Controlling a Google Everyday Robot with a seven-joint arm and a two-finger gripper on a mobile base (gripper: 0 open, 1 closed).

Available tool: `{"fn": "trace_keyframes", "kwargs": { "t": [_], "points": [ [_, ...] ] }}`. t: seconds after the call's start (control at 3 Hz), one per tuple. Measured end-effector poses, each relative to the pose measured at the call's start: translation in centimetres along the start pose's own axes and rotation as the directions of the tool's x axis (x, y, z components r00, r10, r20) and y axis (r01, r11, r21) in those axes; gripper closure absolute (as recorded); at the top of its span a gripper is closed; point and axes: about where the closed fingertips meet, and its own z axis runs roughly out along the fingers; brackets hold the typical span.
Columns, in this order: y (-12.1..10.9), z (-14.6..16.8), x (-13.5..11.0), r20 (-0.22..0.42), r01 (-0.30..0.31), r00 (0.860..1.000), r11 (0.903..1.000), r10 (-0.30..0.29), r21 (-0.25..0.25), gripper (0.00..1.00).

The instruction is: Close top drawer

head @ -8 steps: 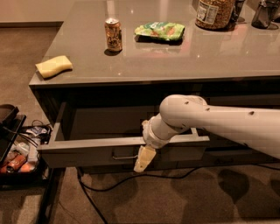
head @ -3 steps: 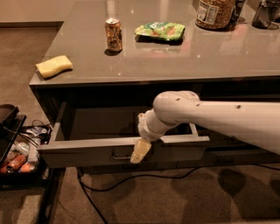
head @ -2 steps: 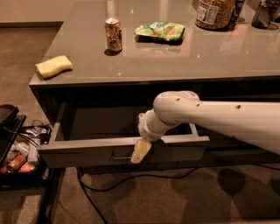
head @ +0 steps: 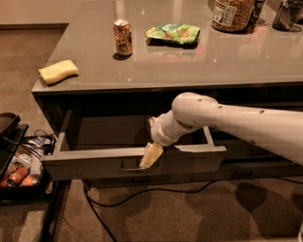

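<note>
Camera view, one camera, looking down at a counter front.

Counts on the grey counter (head: pixel 199 66): one drink can (head: pixel 122 38), upright; one yellow sponge (head: pixel 58 71) near the left edge; one green snack bag (head: pixel 173 33), lying flat; one big jar (head: pixel 232 14) at the back; some dark vessels (head: pixel 288 14) in the far right corner. All but the jar and dark vessels stand well apart from each other.

One top drawer (head: pixel 94 163) is pulled out from under the counter, its front nearest the camera. One small silver pull (head: pixel 128 168) sits at the centre of that front.

One white arm (head: pixel 236 123) comes in from the right and reaches across the drawer's right half. The gripper (head: pixel 151 156) hangs pale and yellowish over the top edge of the drawer front, its tip just beside the pull, on the pull's right. Touching or not: cannot tell. Whether the claw is wide or narrow: cannot tell.

Containers: the drawer box shows plain grey walls. On the floor at left, one dark tray (head: pixel 12 182) holds small mixed items, too jumbled to name. One black cable (head: pixel 142 191) runs over the carpet below the drawer.
</note>
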Motion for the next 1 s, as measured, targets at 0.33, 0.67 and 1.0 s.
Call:
{"fn": "trace_keyframes", "kwargs": {
  "t": [0.33,0.67,1.0],
  "points": [
    [0.0,0.0,0.0,0.0,0.0,1.0,1.0,0.0,0.0,0.0],
    [-0.2,0.0,-0.3,0.016,0.002,1.0,1.0,-0.002,-0.002,0.0],
    [-0.1,0.0,-1.4,0.05,0.025,0.998,0.9996,-0.024,-0.012,0.0]
  ]
}}
